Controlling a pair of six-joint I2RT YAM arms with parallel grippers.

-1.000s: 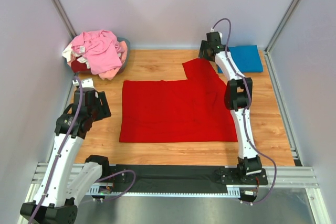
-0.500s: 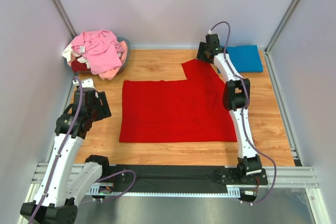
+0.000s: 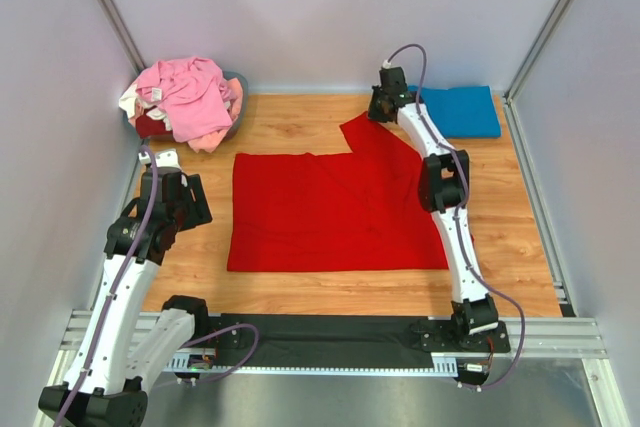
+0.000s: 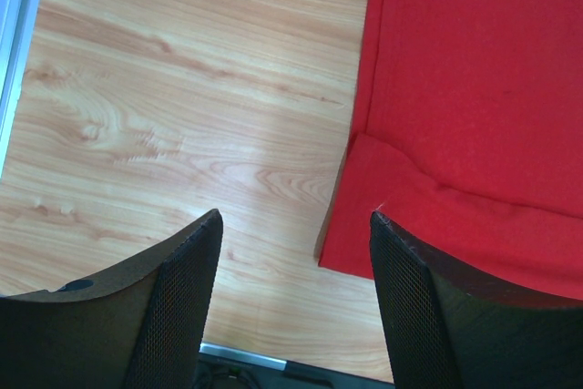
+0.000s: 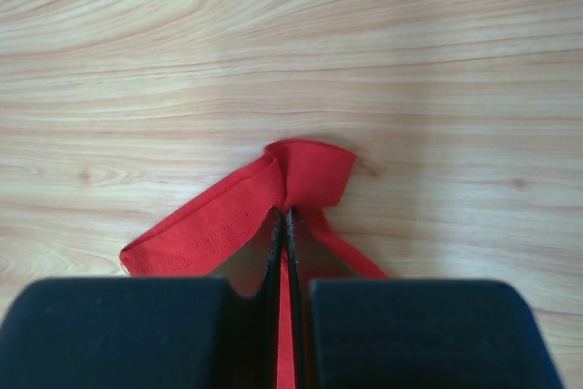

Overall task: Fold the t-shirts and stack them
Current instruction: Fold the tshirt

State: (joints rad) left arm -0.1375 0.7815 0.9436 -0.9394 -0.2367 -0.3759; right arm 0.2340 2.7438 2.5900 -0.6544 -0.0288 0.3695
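Pinching end effector: the right end effector (image 5: pixel 284 214) has its two fingers pressed together on a small fold of the red t-shirt (image 5: pixel 308 170), at a sleeve hem.
Pinched cloth: the red hem bunches up into a little loop in front of the fingers and rests on the wood.
Right arm: it reaches far over the bench (image 3: pixel 300 132), and its end effector (image 3: pixel 384 105) sits at the far tip of the red sleeve.
Red t-shirt: it lies flat and spread out in the middle of the bench (image 3: pixel 330 212), with one sleeve sticking out toward the back on the right.
Left end effector: its fingers are apart with nothing between them (image 4: pixel 294 220). It hangs over bare wood just beside the left edge of the red t-shirt (image 4: pixel 474 88).
Blue t-shirt: it lies folded flat in the back right corner (image 3: pixel 465 110), near the right end effector.
Pile of pink and cream t-shirts: it is heaped up in the back left corner (image 3: pixel 185 97), well apart from the red one.
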